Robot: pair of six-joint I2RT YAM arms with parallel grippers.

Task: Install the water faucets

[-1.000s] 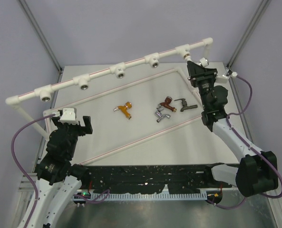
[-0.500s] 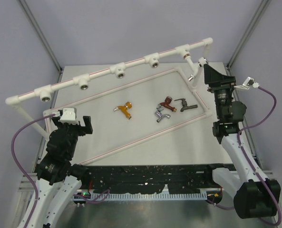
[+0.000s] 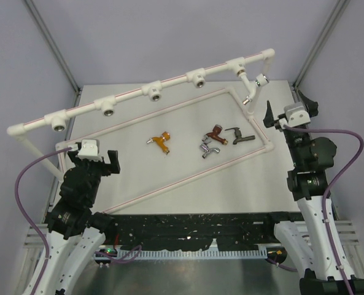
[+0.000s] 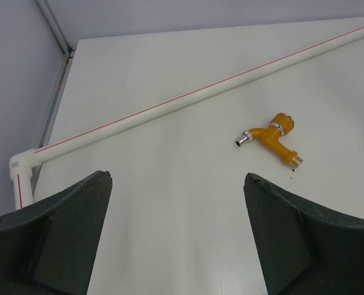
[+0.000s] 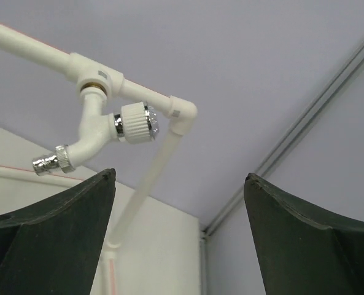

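A white faucet point(image 3: 253, 86) hangs from the rightmost tee of the white pipe frame point(image 3: 132, 93), spout pointing down-left. The right wrist view shows the white faucet point(image 5: 102, 138) up and to the left, apart from my right gripper point(image 5: 180, 178). That right gripper point(image 3: 288, 106) is open and empty, just right of the faucet. On the table lie the orange faucet point(image 3: 162, 142), the copper-brown faucet point(image 3: 215, 133), the chrome faucet point(image 3: 207, 149) and the dark faucet point(image 3: 238, 135). My left gripper point(image 3: 91, 157) is open and empty at the near left; the orange faucet point(image 4: 271, 136) lies ahead of it, to the right.
Several tee sockets point(image 3: 108, 109) along the raised top rail have bare metal-ringed holes. A low pipe point(image 4: 188, 98) with a red stripe rings the table. A black cable track point(image 3: 188, 230) runs along the near edge. Metal corner posts point(image 3: 53, 46) stand at the back.
My right gripper has opened, let go of the white faucet and drawn back to the right and nearer. The faucet stays in the rightmost tee. The left arm has not moved.
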